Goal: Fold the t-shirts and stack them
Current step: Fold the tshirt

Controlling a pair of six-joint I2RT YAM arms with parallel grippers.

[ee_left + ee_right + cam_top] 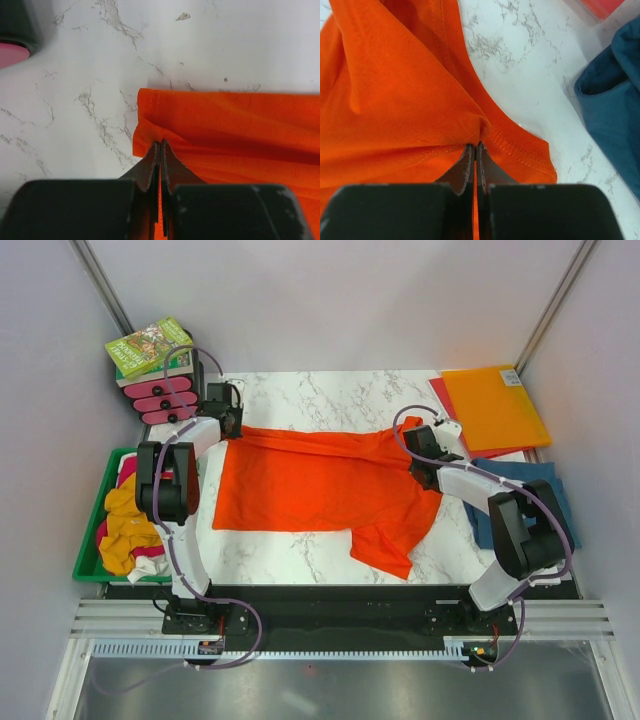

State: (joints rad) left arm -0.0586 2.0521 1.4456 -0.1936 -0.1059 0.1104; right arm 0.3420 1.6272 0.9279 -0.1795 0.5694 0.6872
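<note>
A bright orange t-shirt [320,485] lies spread across the marble table [330,390], one sleeve hanging toward the front. My left gripper [232,425] is shut on its far left hem corner [150,125], cloth pinched between the pads. My right gripper [418,445] is shut on the shirt [410,100] beside the ribbed collar [530,150] at the far right. A teal-blue t-shirt [520,500] lies at the right edge under my right arm, also visible in the right wrist view [615,100]. Mustard-yellow [128,525], magenta and white t-shirts fill the green bin [92,540] on the left.
Stiff orange and red folders [495,405] lie at the back right corner. A stack of pink-fronted boxes with a green book on top [155,370] stands at the back left. Grey walls close in both sides.
</note>
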